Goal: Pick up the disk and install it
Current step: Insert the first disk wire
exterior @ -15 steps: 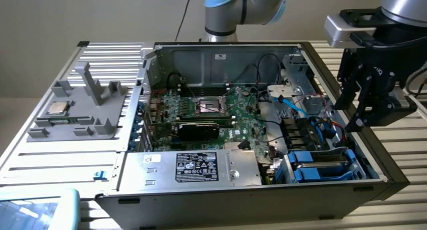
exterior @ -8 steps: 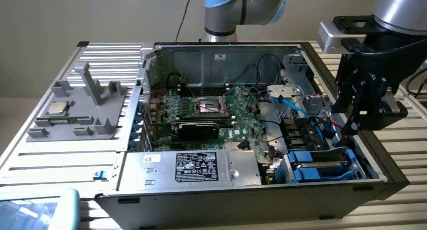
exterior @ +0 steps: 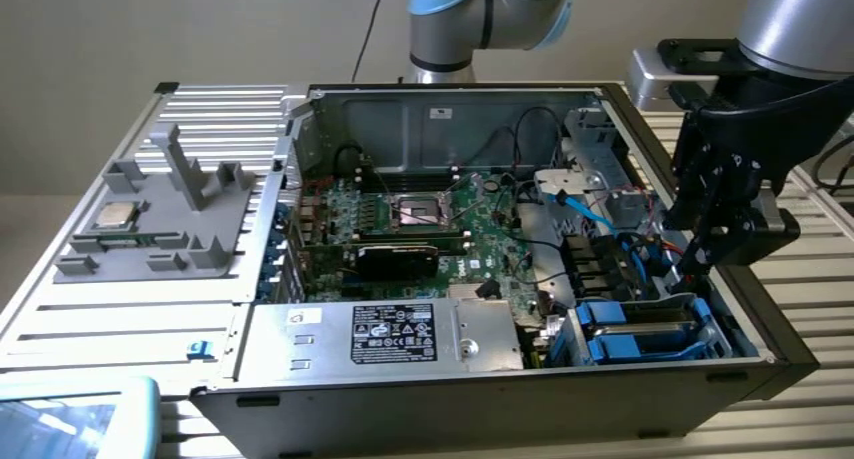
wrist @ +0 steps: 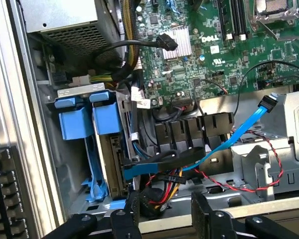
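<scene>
Slatted table (exterior: 120, 319) bears open computer case (exterior: 534, 394) and grey fixture (exterior: 200, 194).

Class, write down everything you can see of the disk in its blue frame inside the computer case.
The disk is a flat silver-grey metal slab clipped in a blue plastic frame. It sits slotted in the drive bay at the near corner of the case on the exterior view's right, next to a blue cable. Its label is hidden. The open gripper hangs above it, apart; as far as shows, only frame and bay touch it.
</scene>
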Controlling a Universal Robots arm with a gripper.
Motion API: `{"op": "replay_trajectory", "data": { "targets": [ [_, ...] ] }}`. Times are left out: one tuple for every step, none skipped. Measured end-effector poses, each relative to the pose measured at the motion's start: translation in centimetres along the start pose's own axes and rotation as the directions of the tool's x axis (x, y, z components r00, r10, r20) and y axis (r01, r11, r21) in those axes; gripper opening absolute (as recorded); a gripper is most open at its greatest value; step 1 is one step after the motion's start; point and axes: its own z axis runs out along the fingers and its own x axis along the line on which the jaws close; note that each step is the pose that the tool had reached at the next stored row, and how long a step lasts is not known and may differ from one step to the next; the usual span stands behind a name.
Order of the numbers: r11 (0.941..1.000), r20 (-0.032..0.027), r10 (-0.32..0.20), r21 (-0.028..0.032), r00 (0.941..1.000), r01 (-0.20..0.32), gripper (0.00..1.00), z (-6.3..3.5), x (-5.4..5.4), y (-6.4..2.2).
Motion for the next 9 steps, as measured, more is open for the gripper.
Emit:
{"op": "replay_trajectory", "data": {
  "targets": [
    [1.0000,-0.0002,0.004,0.0005,1.0000,-0.004,0.54,0.10,0.0,0.11],
    [1.0000,-0.0005,0.008,0.0010,1.0000,-0.008,0.54,0.19,0.0,0.25],
    [0.9999,-0.0008,0.011,0.0014,0.9999,-0.011,0.54,0.29,0.0,0.41],
    [0.9999,-0.0008,0.013,0.0018,0.9999,-0.013,0.54,0.38,0.0,0.60],
    [0.9999,-0.0008,0.015,0.0024,0.9999,-0.015,0.54,0.46,0.0,0.82],
    [0.9999,-0.0008,0.016,0.0032,0.9999,-0.016,0.54,0.53,0.0,1.03],
    [0.9998,-0.0006,0.018,0.0042,0.9998,-0.018,0.54,0.58,0.0,1.21],
    [0.9998,-0.0005,0.019,0.0061,0.9998,-0.019,0.54,0.62,-0.1,1.36],
    [0.9998,0.0001,0.021,0.0083,0.9998,-0.021,0.54,0.66,-0.1,1.48]
  ]
}}
